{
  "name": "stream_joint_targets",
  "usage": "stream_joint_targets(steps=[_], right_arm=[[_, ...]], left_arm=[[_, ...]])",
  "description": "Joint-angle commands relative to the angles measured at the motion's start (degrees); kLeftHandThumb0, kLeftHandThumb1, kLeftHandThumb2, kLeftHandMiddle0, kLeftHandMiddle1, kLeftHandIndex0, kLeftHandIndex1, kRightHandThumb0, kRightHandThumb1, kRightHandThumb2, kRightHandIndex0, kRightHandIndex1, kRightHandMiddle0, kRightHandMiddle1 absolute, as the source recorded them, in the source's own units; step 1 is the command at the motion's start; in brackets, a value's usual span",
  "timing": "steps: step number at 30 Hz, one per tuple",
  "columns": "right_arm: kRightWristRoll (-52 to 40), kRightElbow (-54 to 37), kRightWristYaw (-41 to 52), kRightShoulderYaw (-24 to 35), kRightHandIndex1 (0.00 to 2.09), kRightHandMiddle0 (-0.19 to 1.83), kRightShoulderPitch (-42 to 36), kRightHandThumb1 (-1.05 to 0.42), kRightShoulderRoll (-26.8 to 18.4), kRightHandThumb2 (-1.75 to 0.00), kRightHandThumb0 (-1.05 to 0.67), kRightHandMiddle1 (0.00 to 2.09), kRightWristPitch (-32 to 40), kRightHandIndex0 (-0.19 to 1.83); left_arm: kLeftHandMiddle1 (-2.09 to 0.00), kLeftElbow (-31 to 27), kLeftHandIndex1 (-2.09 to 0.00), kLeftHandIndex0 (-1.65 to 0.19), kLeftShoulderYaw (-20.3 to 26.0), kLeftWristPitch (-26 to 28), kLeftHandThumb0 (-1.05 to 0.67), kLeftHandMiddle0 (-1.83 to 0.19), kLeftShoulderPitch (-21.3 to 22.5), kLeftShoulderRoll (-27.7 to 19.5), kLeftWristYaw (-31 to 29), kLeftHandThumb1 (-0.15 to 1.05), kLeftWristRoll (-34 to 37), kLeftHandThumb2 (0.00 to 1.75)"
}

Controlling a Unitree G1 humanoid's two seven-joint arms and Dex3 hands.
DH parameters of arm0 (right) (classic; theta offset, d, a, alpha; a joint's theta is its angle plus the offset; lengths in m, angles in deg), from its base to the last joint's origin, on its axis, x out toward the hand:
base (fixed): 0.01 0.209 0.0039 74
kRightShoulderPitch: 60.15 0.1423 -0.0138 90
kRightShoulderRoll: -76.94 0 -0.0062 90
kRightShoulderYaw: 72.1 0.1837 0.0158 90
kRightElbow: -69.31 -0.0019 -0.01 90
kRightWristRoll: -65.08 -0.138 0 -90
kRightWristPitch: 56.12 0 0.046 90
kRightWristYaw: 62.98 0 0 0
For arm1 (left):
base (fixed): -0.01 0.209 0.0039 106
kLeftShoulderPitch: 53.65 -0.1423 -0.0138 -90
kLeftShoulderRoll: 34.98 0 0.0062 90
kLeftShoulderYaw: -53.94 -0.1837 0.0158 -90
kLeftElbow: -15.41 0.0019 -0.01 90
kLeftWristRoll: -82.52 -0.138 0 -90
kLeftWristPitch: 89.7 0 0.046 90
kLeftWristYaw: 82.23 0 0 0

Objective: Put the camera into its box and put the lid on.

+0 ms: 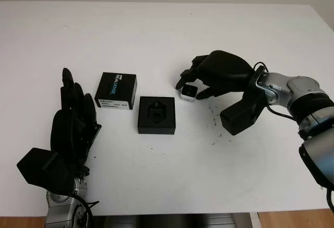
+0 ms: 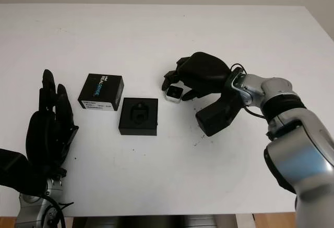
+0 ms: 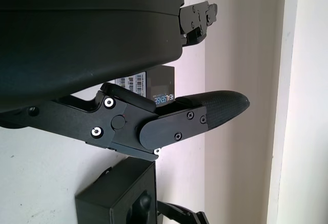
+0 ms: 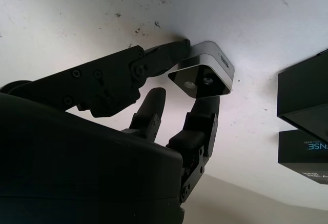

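The right hand (image 1: 201, 84) pinched the camera (image 1: 188, 93) by its metal sides (small, rigid, probably slippery, glass-fronted), at 2 o'clock from the box (image 1: 156, 115); the left hand (image 1: 73, 126) was open.

Silver camera (image 1: 188, 93) right of open black box (image 1: 156, 115), lid (image 1: 116, 91) left.

On the table (image 1: 156, 30), the open box (image 1: 156, 115) sits near the middle with its lid (image 1: 116, 91) just beside it to the left. The camera (image 1: 188, 93) lies right of the box, gripped in the right hand (image 1: 216, 74); the left hand (image 1: 73, 129) is open at the table's near left
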Motion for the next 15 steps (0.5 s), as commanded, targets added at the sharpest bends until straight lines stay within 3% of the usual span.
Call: stream_joint_targets(steps=[1, 9, 15], right_arm=[[0.9, 0.2, -0.2, -1.2, 1.06, 0.45, 1.1, -0.94, -0.2, -0.06, -0.28, 1.05, 0.1, 0.35], [1.2, 0.8, 0.8, -1.8, 0.97, 0.45, 1.3, -0.97, -0.7, -0.06, -0.34, 1.24, 0.6, 0.25], [-3.7, 1.6, 7.8, 1.0, 0.91, 0.47, 0.7, -0.95, -0.4, -0.05, -0.38, 1.29, 0.1, 0.19]], left_arm=[[0.00, 0.1, -0.01, 0.19, -0.2, -0.6, -0.67, 0.19, 0.3, -0.1, 0.1, 1.05, -0.4, 0.67], [0.00, -0.2, -0.01, 0.19, -0.3, -0.1, -0.67, 0.19, 0.3, 0.3, 0.4, 1.05, -0.4, 0.67], [0.00, -0.1, 0.00, 0.19, -0.3, 0.2, -0.67, 0.19, 0.3, 0.1, 0.3, 1.05, -0.5, 0.68]])
